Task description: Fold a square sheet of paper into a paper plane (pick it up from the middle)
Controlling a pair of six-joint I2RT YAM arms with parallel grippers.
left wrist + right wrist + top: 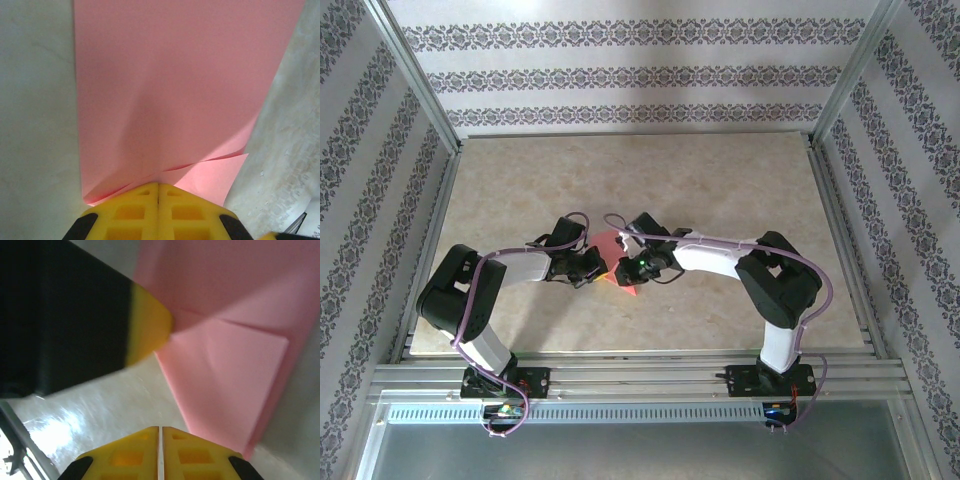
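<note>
We find the square sheet of paper (175,90) only partly folded; left pincer (158,185) clamps it, right pincer (160,429) closed, apparently empty.

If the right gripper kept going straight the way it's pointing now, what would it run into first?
Likely the folded pink paper, whose edge lies just ahead of the shut right gripper; the yellow fingertip of the left gripper sits close behind. Depth is unclear.
</note>
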